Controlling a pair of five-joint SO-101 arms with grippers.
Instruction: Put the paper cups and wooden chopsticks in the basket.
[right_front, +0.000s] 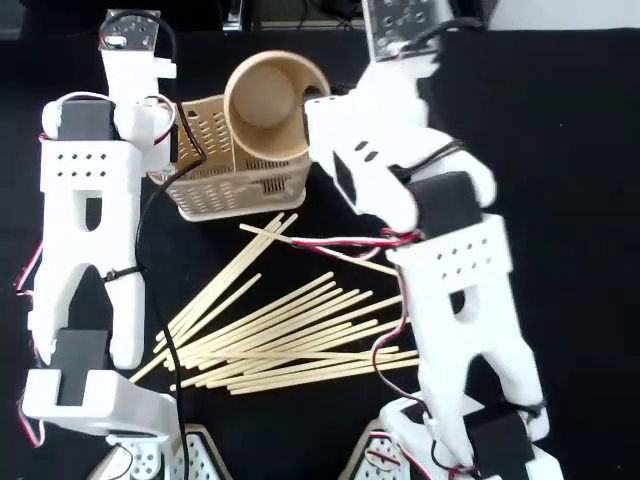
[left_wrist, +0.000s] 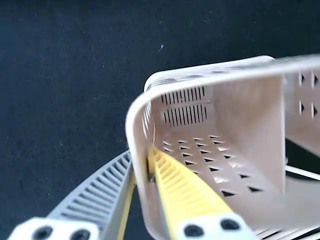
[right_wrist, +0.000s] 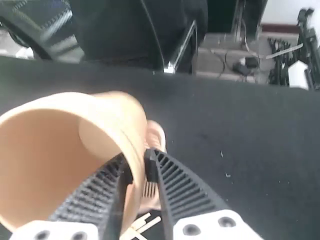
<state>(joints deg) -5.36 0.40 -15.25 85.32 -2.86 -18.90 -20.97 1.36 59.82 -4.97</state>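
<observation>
So the right pincer (right_wrist: 136, 159) has the paper cup (right_front: 265, 100) pinched by its rim. One finger is inside the cup and one outside, closed right down on the wall with hardly any gap. The cup is tipped on its side, so from above you look straight into its mouth. It hangs off the tip of that pincer, up off the table. The basket (right_front: 235, 165) is right beneath the cup and just beside the pincer, partly covered by the cup in the overhead view.

The left pincer (left_wrist: 139, 157) is doing much the same to the basket. Its yellow finger (left_wrist: 175, 185) is inside and its grey finger (left_wrist: 102, 187) outside, clamped on the side wall at the rim. The basket sits straight out ahead of that pincer, with its perforated floor and walls in plain sight from the wrist camera. Can't tell whether the basket is flat on the table or lifted a touch.

The wooden chopsticks (right_front: 290, 340) lie in a loose fanned pile on the black table (right_front: 570, 150). They're well back from both pincers, down towards the arm bases and between the two arms. A couple lie apart from the main pile, closer to the basket, with their ends near its side.
</observation>
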